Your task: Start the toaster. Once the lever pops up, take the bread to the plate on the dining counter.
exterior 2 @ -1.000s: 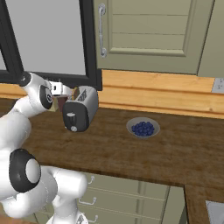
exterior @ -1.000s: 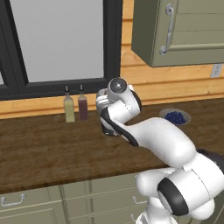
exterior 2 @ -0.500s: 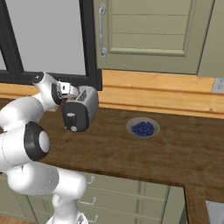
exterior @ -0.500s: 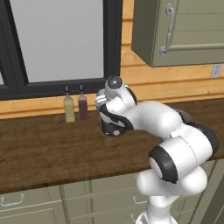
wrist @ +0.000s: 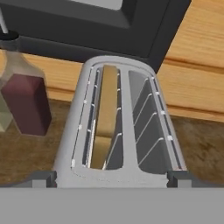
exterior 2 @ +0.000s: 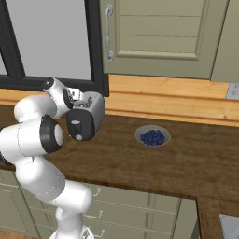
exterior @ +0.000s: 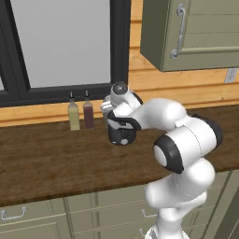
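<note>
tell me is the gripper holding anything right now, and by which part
Nothing is held. The gripper is open above the toaster, its fingertips apart at either side; the bread sits in the left slot.

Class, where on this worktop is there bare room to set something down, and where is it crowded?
Free: the wood between the toaster and the bowl of blueberries, and the front strip before them. Crowded: the back edge, where two bottles stand beside the toaster and the gripper.

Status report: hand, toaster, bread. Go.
Hand open, empty, poised over the toaster. Bread sits down in one slot, the other slot bare. Dark red bottle stands close beside the toaster, clear of the slots.
</note>
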